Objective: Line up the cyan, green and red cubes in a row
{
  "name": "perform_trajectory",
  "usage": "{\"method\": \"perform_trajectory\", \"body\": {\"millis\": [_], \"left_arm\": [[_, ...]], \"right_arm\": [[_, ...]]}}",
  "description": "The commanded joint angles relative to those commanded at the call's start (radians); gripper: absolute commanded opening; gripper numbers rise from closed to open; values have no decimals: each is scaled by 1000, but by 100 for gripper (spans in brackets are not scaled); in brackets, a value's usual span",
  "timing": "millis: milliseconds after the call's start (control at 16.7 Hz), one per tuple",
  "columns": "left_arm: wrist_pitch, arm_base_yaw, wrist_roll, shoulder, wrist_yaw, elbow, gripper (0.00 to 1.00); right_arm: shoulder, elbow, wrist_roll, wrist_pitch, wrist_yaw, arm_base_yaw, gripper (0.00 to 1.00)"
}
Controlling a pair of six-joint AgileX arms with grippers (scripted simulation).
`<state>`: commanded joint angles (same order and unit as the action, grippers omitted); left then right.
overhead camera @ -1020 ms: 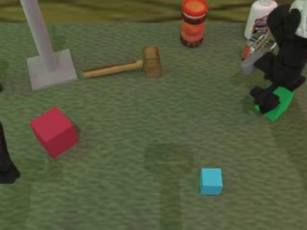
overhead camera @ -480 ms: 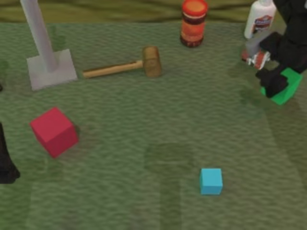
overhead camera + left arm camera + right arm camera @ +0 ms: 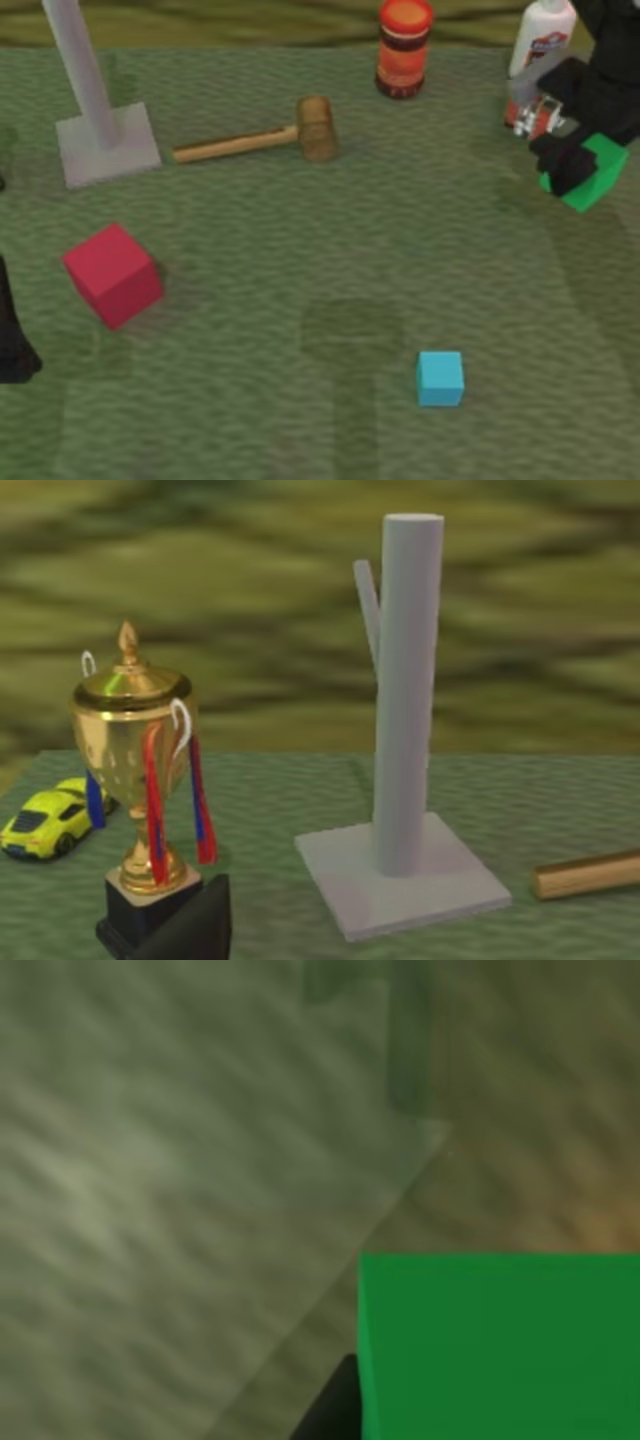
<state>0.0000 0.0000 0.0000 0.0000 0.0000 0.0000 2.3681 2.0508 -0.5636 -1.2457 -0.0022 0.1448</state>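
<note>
1. Parked at the lower left edge of the top view, the left gripper shows only as a dark shape, and whether its fingers are apart or together cannot be told.
2. Just right of it, at middle left, the red cube sits on the green mat, turned at an angle.
3. Above it, at upper left, a grey post on a square base stands upright; the left wrist view shows the same post beside a gold trophy and a small yellow toy car.
4. A wooden mallet lies right of the base, its head toward the centre.
5. At top centre stands an orange-lidded jar.
6. Lower down, right of centre, the cyan cube rests alone, well apart from the other cubes.
7. At upper right a white bottle stands by a small red and silver object.
8. Just right of that, the right gripper is clamped on the green cube, which appears raised off the mat; the right wrist view shows the green cube filling its lower right corner.
</note>
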Motion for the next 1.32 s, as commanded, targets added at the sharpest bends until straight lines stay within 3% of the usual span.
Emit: {"method": "perform_trajectory", "body": {"millis": [300,960,1140,1320], "left_arm": [[0,0,0,0,0,0,100],[0,0,0,0,0,0,100],[0,0,0,0,0,0,100],[0,0,0,0,0,0,100]], "right_arm": [[-51,-68,250,17,4,134,0],[-248,-363,1209,79,9,570,0],[-297,-411,1341,102,14,643,0],[-316,-427,1378,111,17,664,0]]}}
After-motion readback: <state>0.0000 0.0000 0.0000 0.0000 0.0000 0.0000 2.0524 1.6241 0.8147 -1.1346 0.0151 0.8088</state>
